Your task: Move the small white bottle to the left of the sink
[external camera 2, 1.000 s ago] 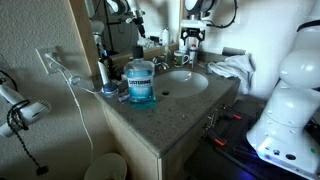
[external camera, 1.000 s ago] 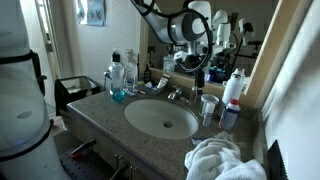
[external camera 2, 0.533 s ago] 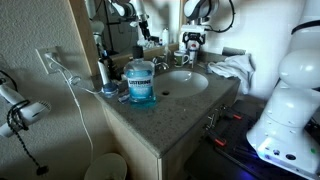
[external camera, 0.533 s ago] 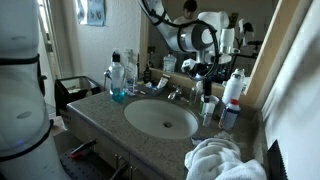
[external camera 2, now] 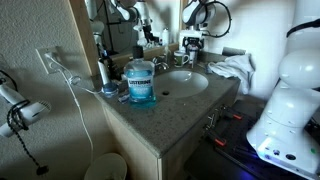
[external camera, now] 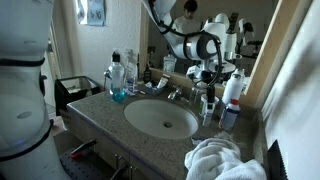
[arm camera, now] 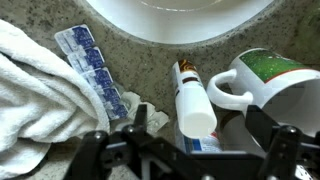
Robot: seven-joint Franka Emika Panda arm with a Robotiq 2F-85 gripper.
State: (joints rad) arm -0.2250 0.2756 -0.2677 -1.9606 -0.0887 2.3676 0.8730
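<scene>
The small white bottle [arm camera: 195, 100] is in the middle of the wrist view, on the granite counter below the sink rim [arm camera: 180, 38], with an orange end pointing toward the sink. My gripper [arm camera: 185, 150] is open, and its dark fingers [arm camera: 100, 150] stand either side of the bottle's near end without touching it. In both exterior views the gripper [external camera: 207, 88] [external camera 2: 192, 40] hangs over the counter beside the sink, by the mirror. I can pick the bottle out in the first of those views.
A white mug [arm camera: 265, 85] stands close beside the bottle. A blue blister pack [arm camera: 95, 70] and a white towel [arm camera: 35, 90] [external camera: 222, 160] lie on the other side. A blue mouthwash bottle [external camera: 118, 82] [external camera 2: 141, 82] stands across the sink. The faucet [external camera: 175, 93] is at the back.
The arm has moved along the back of the counter, away from the faucet, and lowered toward the items beside the sink. The gripper stays open.
</scene>
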